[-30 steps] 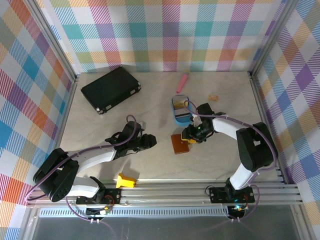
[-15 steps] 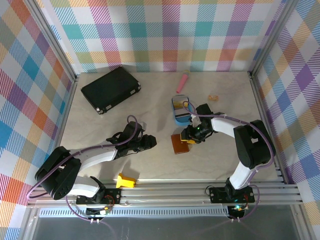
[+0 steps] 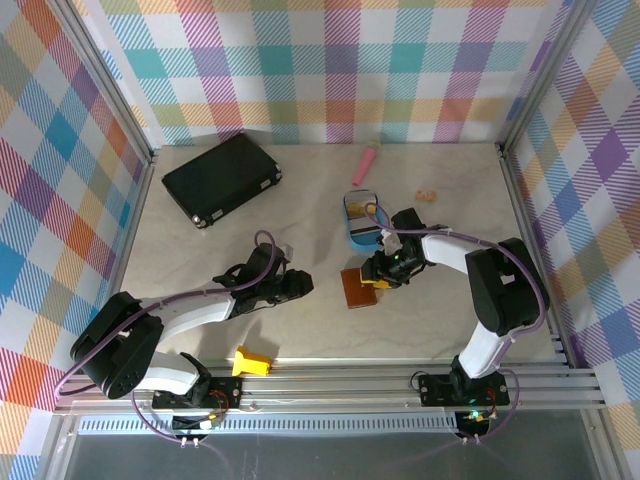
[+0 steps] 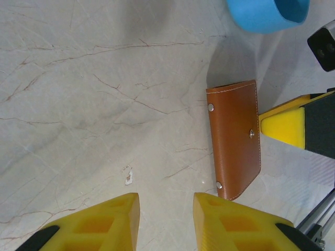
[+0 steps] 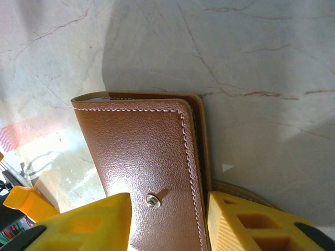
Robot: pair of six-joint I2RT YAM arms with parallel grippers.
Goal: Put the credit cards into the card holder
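Observation:
The card holder [image 3: 355, 290] is a brown leather wallet lying flat and closed at mid-table, also seen in the left wrist view [image 4: 234, 141] and the right wrist view [image 5: 141, 151]. My right gripper [image 3: 375, 275] stands at its far right corner. Its jaws [image 5: 167, 201] are partly open astride the snap, one finger over the leather, the other by the stitched edge. One of its fingers [image 4: 282, 128] touches the wallet's side. My left gripper [image 3: 300, 285] hovers left of the wallet, open over bare table [image 4: 165, 198]. Flat yellow and dark pieces in the blue tray [image 3: 362, 222] look like the credit cards [image 3: 366, 236].
A large black case [image 3: 222, 178] lies at the back left. A pink stick [image 3: 366, 160] and a small tan block [image 3: 427, 196] sit near the back wall. A yellow plastic piece [image 3: 250, 362] rests by the front rail. The blue tray's rim [image 4: 267, 13] is just beyond the wallet.
Almost nothing: the right jaws have drawn slightly closer together. The card holder and the left arm stay where they were.

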